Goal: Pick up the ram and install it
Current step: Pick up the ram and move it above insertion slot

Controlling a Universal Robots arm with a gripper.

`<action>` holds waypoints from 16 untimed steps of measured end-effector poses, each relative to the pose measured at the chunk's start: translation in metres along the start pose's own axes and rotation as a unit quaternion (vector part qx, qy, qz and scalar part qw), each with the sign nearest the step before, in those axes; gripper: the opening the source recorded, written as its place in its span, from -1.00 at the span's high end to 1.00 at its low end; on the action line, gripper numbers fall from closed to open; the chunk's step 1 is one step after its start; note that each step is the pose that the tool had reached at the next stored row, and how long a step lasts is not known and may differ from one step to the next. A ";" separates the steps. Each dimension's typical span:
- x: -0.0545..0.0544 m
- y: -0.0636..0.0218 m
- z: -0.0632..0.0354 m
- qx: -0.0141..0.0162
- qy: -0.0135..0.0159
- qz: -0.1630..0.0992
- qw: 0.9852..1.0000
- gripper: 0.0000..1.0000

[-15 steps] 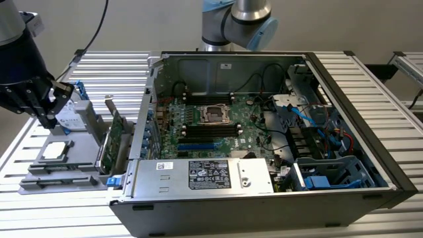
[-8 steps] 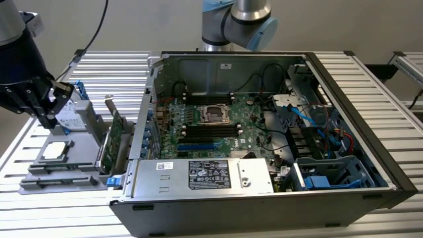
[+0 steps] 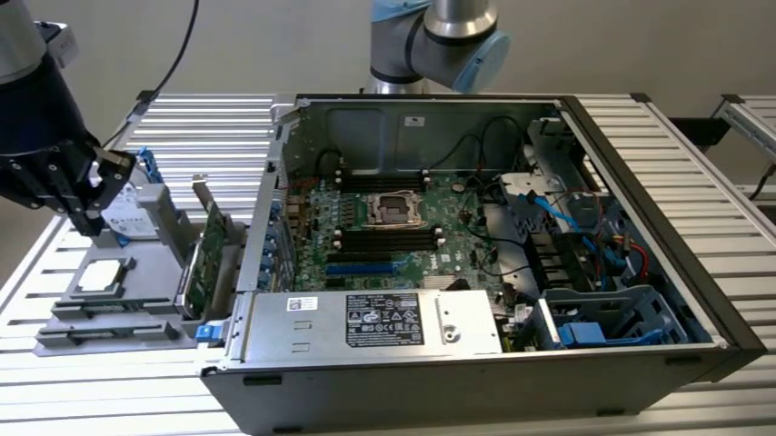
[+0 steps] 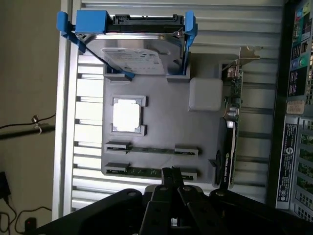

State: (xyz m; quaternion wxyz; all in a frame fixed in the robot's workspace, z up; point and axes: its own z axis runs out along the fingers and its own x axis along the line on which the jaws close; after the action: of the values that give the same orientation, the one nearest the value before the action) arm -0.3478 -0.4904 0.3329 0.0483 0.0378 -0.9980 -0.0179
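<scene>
The thin green ram stick point(image 4: 142, 172) is not yet lifted from the grey tray point(image 4: 161, 122) at nine o'clock of the metal computer case point(image 3: 461, 400), under the closed, empty black gripper point(image 4: 171, 170).

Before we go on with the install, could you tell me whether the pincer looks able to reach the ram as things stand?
Probably yes: the ram lies uncovered in its grey holder, the pincer hangs above that holder, and the hard drive sits apart from the ram.
</scene>
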 end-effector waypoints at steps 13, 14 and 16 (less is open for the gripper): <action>0.000 -0.0001 0.0049 0.011 0.005 -0.117 0.993 0.79; 0.000 -0.0002 0.0052 0.012 0.005 -0.126 0.992 0.79; -0.001 -0.0002 0.0061 0.014 0.006 -0.144 0.989 0.79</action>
State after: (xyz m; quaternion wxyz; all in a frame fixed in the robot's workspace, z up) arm -0.3479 -0.4903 0.3268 0.0504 0.1823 -0.9819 -0.0106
